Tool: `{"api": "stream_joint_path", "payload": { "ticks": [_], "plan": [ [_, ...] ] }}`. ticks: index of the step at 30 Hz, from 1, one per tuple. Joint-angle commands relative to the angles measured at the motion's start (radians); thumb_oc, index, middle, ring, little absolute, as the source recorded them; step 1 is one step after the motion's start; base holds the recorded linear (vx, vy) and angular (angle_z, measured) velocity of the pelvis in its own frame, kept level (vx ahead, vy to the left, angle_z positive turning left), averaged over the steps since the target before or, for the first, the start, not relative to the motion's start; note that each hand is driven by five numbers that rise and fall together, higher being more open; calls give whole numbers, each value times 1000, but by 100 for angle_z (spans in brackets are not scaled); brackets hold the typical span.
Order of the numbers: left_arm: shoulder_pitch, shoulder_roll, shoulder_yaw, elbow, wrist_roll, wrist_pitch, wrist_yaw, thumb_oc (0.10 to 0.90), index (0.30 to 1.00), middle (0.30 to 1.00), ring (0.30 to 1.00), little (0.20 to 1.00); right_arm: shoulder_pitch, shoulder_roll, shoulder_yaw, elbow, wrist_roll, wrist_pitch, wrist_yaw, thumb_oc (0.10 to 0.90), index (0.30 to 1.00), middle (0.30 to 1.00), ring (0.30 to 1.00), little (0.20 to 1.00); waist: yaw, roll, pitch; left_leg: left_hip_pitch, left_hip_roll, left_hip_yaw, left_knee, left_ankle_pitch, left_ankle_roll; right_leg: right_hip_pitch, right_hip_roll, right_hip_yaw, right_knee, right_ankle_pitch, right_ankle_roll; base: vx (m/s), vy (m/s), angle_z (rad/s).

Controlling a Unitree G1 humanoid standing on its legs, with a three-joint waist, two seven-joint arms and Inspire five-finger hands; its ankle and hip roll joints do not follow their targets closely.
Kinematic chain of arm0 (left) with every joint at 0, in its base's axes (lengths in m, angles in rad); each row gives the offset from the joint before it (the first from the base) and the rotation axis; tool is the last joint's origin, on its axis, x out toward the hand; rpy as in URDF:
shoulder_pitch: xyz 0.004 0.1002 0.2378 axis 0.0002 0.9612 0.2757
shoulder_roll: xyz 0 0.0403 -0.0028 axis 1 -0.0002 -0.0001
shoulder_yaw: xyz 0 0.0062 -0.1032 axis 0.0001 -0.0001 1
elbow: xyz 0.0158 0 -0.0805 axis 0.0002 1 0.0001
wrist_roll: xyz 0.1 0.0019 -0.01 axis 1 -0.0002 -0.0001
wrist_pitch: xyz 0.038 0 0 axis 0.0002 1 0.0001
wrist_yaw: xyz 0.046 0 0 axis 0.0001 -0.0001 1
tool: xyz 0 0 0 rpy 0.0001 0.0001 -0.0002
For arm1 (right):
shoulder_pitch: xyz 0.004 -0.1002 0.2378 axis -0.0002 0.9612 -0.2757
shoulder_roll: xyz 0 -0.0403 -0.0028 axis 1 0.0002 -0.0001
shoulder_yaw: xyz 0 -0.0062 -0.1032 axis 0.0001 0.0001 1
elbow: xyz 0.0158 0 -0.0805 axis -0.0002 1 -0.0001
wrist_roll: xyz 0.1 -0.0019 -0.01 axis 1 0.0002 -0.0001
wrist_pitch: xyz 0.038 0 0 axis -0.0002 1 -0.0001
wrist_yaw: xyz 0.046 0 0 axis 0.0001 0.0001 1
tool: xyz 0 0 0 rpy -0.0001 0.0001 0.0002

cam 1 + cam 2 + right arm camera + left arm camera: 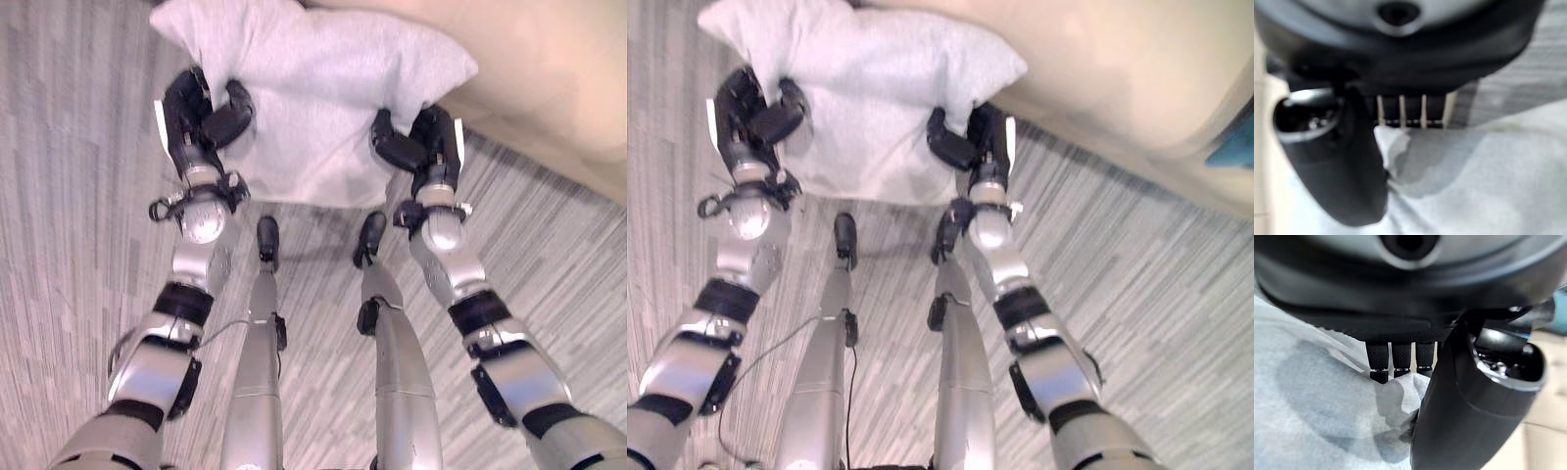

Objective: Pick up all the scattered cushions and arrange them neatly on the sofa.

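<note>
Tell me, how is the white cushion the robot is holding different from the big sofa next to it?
The white cushion is pale white; the sofa is cream-beige. The cushion is much smaller than the sofa, which runs out past the picture's edge. The cushion is pinched at its left and right sides by the left hand and right hand; nothing holds the sofa. Both look soft and padded.

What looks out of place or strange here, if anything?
Nothing looks damaged or spilled. The white cushion is not yet on the beige sofa; it is held over the striped floor, pinched at its left and right sides by the left hand and the right hand.
</note>
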Motion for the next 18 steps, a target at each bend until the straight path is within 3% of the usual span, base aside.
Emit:
{"api": "stream_joint_path", "payload": {
  "ticks": [1, 6, 12, 15, 18],
  "plan": [
    [98, -84, -48, -125, 119, -104, -46, 400, 300, 300, 300, 300, 36, 88, 24, -177, -70, -146, 61, 400, 300, 300, 300, 300, -6, 11, -176, 22, -16, -20, 26, -116, -41, 49, -14, 27, -33, -69, 121, 44, -7, 4],
    [340, -109, -59, -346, 146, -128, -108, 400, 300, 300, 300, 300, 267, 79, 32, -404, -110, -157, 128, 400, 300, 300, 300, 300, 3, 10, -185, 254, -14, -28, 22, -153, -47, 303, -16, -4, -77, -85, 115, 6, -20, 6],
    [493, -77, -64, -439, 145, -141, -170, 400, 300, 300, 300, 300, 428, 52, 10, -515, -103, -162, 185, 400, 300, 300, 300, 300, 2, 12, -196, 469, -6, -40, 3, -176, -44, 557, -1, -29, -120, -119, 106, 54, -34, 11],
    [600, -52, -46, -471, 136, -144, -203, 400, 300, 300, 300, 300, 538, 10, -30, -558, -130, -152, 213, 400, 300, 300, 300, 300, 0, 11, -223, 599, 8, -44, -11, -191, -45, 720, 15, -47, -146, -148, 98, 152, -73, 28],
    [717, -65, -19, -460, 60, -124, -254, 400, 300, 300, 300, 300, 637, -9, -78, -562, -123, -131, 244, 400, 300, 300, 300, 300, 6, 3, -294, 724, 17, -46, -35, -200, -49, 890, 55, -69, -223, -170, 87, 186, -98, 33]
  ]
}}
